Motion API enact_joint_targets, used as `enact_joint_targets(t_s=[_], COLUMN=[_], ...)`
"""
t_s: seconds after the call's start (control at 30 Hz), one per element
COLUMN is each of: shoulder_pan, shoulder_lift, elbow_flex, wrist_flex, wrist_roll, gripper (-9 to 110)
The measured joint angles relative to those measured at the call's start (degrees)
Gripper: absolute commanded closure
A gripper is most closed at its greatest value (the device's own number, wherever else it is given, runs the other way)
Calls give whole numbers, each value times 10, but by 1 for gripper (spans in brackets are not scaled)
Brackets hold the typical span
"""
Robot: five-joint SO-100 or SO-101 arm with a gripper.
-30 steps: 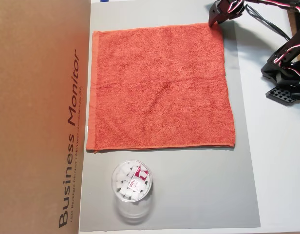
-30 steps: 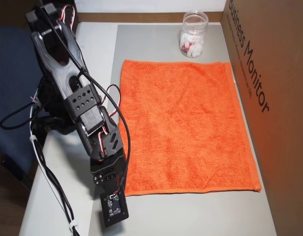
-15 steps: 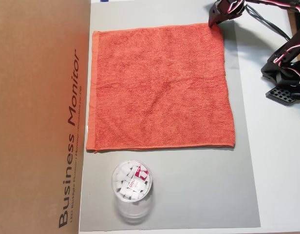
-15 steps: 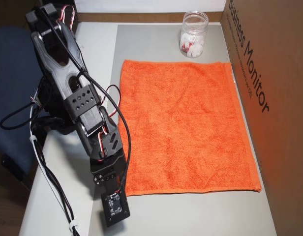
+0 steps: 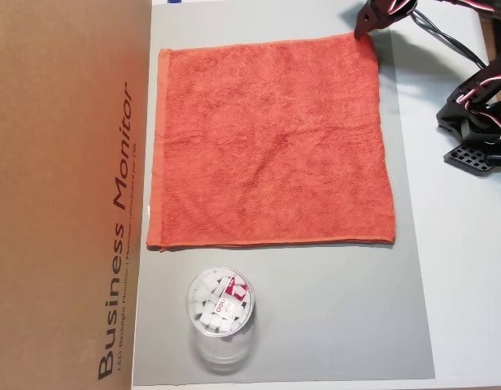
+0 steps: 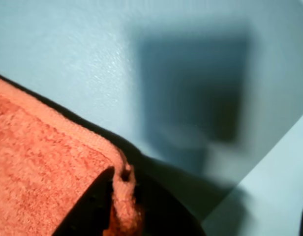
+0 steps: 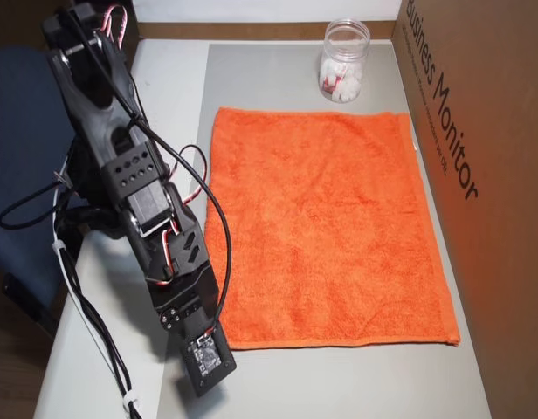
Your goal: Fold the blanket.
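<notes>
At one corner of the flat-spread blanket (image 5: 271,142), the hand (image 5: 363,31), fingers pinched on its hem.

Orange-red terry blanket (image 5: 271,142), roughly square, hemmed, spread flat, unfolded, on grey mat (image 5: 332,317)

Fuzzy looped terry-cloth blanket (image 5: 271,142), matt grey mat (image 5: 332,317), brown cardboard box (image 5: 63,195), clear, seemingly plastic cup (image 5: 220,317)
</notes>
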Motion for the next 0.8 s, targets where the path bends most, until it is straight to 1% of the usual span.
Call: enact_joint_targets(t_s=[0.17,0.4,0.63,0.8], shoulder_pan=[16,49,102,123], shoulder_lift=[39,82,104,120], elbow_flex=[0,1,10,10], wrist_flex=[1,1,1,1], wrist_roll=[-28,-38,-86,-89], gripper=[102,102,102,102])
